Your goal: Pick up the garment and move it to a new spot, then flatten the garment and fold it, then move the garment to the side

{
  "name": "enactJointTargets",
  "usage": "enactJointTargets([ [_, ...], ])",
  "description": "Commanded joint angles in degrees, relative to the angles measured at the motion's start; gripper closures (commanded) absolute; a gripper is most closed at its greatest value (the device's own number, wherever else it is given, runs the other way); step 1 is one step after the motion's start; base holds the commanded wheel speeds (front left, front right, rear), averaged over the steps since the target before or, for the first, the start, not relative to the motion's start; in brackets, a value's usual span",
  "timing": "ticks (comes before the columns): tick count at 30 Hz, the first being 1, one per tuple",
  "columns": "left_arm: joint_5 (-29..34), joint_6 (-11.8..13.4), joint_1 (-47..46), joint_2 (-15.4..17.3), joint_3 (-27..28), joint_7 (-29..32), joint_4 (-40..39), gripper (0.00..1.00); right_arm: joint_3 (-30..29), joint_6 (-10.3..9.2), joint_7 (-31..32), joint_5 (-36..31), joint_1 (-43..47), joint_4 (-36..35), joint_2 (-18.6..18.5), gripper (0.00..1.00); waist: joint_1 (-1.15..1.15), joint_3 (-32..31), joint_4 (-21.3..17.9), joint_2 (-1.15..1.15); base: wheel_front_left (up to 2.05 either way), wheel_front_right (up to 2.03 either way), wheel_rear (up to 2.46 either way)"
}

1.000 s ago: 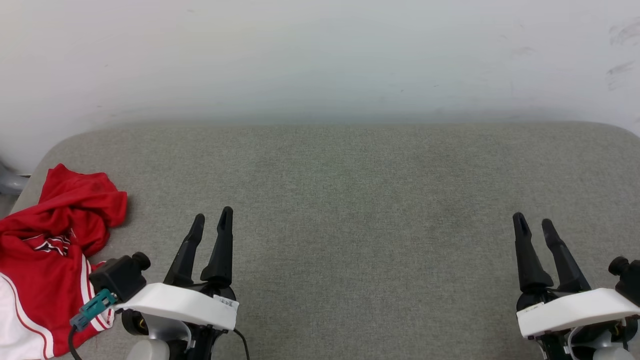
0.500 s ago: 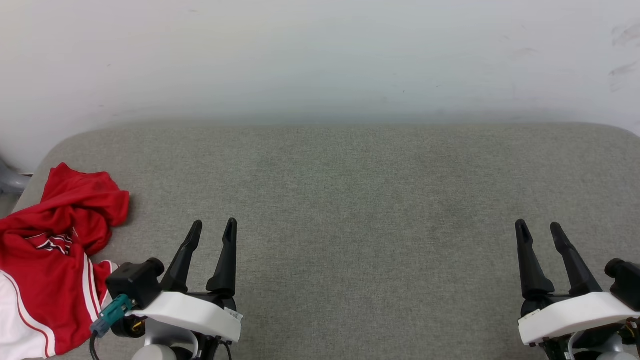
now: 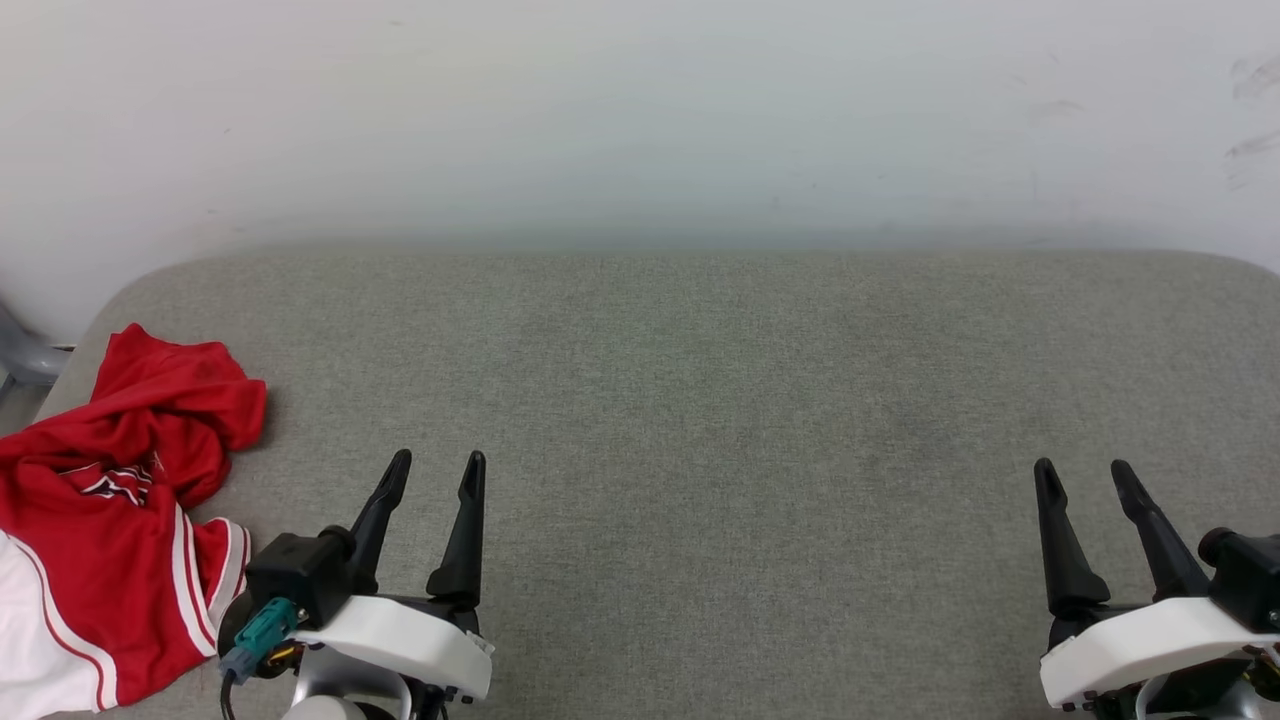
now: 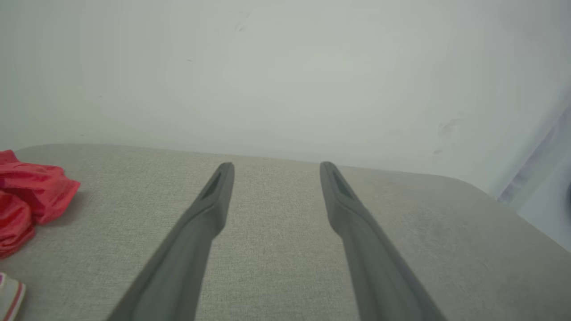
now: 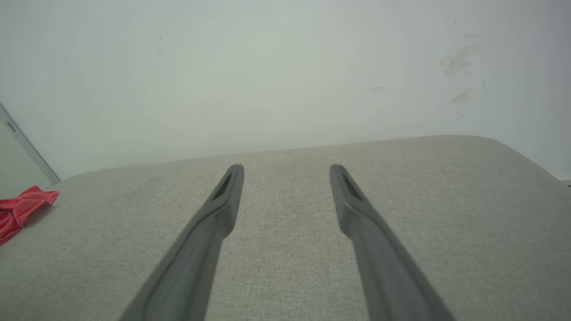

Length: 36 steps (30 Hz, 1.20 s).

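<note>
1. The garment is lying crumpled at the left end of a grey fabric-covered surface, just to the left of the left gripper and well apart from the right gripper.
2. Its long axis is running from near to far in the head view. A bunched red end is pointing toward the pale wall, and a white part edged with red-and-white stripes is lying nearest the robot.
3. The left and bottom edges of the head view are cutting the heap off, so its full outline is not showing.
4. A scrap of black-and-white print is peeking from a fold, too creased to read; which side of the shirt is facing up cannot be told.
5. The left gripper is hovering with its two dark fingers spread apart and nothing between them, tips pointing toward the wall. Its wrist housing is overlapping the garment's striped edge in the head view, so contact there is hard to judge.
6. The right gripper is likewise standing with its fingers parted and empty at the surface's right end.
7. In both wrist views only a small part of the garment is showing at the left edge.
8. A grey object beyond the surface's left end is being cropped and cannot be made out.
</note>
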Motion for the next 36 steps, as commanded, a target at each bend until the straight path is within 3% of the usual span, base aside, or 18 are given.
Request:
enactJointTargets([
  [1, 1.2, 0.0, 0.3, 0.2, -0.2, -0.5, 0.0, 0.0, -0.1, 0.0, 0.1, -1.3, 0.5, -0.7, 0.0, 0.0, 0.0, 0.0, 0.0, 0.0, 0.0, 0.0, 0.0],
  [36, 12.5, -0.3, -0.2, -0.8, 0.9, -4.1, 2.5, 0.0, -0.3, -0.01, -3.2, -9.5, 1.4, -1.7, 0.0, 0.0, 0.0, 0.0, 0.6, 0.0, 0.0, 0.0, 0.0],
])
